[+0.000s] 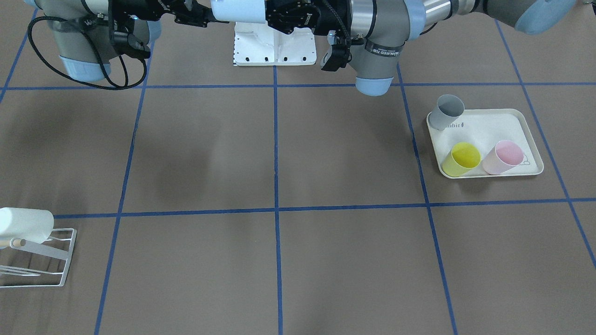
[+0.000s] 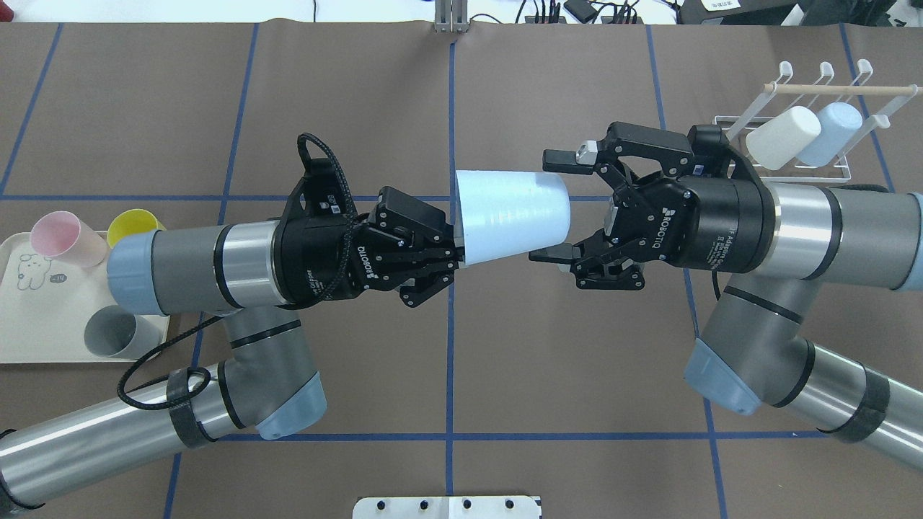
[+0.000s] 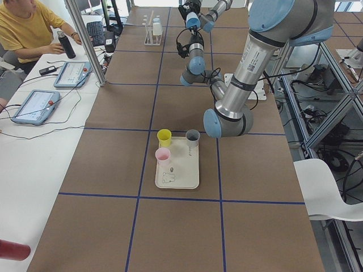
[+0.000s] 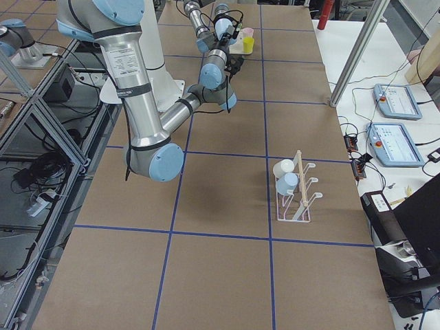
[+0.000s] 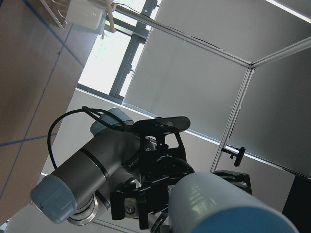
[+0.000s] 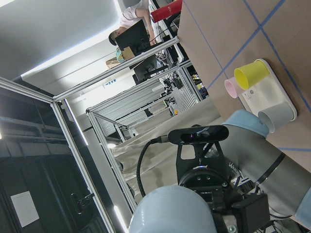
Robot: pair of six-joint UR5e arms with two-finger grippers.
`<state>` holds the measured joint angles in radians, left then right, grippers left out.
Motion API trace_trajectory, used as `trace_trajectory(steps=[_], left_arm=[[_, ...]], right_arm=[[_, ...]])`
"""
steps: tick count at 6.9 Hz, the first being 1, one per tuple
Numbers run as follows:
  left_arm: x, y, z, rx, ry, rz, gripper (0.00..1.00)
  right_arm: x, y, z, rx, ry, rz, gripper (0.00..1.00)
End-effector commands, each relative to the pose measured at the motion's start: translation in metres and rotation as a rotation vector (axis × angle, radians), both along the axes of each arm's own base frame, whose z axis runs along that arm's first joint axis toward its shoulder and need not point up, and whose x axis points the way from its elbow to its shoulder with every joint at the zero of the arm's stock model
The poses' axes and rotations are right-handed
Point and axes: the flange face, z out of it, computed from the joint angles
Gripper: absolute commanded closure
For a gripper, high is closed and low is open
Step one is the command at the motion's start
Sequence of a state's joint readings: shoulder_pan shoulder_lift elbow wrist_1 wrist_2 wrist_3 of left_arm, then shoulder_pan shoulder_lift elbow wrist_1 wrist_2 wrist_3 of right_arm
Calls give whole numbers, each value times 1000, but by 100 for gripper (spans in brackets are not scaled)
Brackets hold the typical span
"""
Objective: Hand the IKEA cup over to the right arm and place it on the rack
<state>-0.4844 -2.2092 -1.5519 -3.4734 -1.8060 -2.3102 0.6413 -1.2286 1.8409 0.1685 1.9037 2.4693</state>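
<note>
Overhead, we see the IKEA cup [image 2: 512,216] held on its side above the counter [image 2: 360,86], well apart from the rack [image 2: 836,88] and toward the counter's middle. The left end effector [image 2: 453,250] pinches the cup's wide rim, on the end facing away from the rack. The right end effector [image 2: 544,205] reaches in from the rack's side. Its fingers are spread to either side of the cup's narrow base: the lower one looks to be touching or nearly so, and the upper one stands clear. The rack carries a white cup [image 2: 782,137] and a second blue cup [image 2: 829,130] side by side below its dowel.

From the front-facing camera, the held cup sits at the top edge between both end effectors. The rack is far off at the lower corner, and the cream tray [image 1: 493,128] lies toward the counter's opposite end from the rack.

Both side views show the grasp too small for us to judge the fingers.

Each wrist camera shows the cup's pale wall close up with the other arm behind it.

We judge this to be the hand-over, with the cup not yet taken by the right arm. Next, the right fingers need to close squarely on the base before the left ones let go. After that comes the carry to the rack and a free prong beside the two cups there.
</note>
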Motion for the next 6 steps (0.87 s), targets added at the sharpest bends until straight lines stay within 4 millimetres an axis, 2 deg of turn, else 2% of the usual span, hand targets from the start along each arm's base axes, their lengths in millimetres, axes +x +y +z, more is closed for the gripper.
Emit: trace_trajectory(steps=[1, 2, 3, 4, 5, 6], left_arm=[[4, 0, -3, 2, -1, 2, 100], [4, 0, -5, 4, 3, 2, 100], [4, 0, -5, 5, 3, 1, 77], [3, 0, -5, 8, 3, -6, 38], [2, -1, -6, 8, 4, -10, 29], [0, -2, -6, 7, 3, -16, 7]], right_arm=[[-1, 0, -1, 1, -1, -2, 15], [-1, 0, -1, 1, -1, -2, 52], [0, 1, -1, 2, -3, -2, 86], [0, 1, 0, 1, -1, -2, 100], [0, 1, 0, 2, -4, -1, 100], [1, 1, 0, 2, -6, 0, 100]])
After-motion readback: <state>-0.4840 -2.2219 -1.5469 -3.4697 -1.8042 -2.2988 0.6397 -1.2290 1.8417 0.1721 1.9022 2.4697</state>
